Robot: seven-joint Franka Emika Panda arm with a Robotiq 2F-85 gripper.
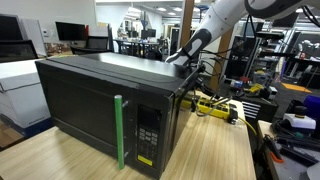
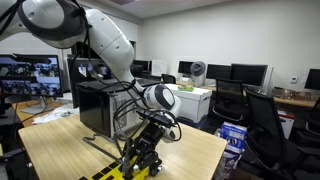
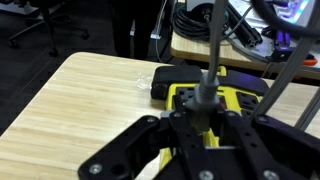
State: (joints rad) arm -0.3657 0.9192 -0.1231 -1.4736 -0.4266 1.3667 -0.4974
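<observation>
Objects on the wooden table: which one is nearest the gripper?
The yellow-and-black power strip, right at the gripper; the large black microwave stands farther off.

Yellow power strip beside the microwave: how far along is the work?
Done: the gripper is over the yellow power strip beside the microwave. In hand: its jaws flank a grey cord plug at the power strip; a firm grip cannot be confirmed. Left: the power strip looks to rest on the table, and only releasing the plug remains.
</observation>
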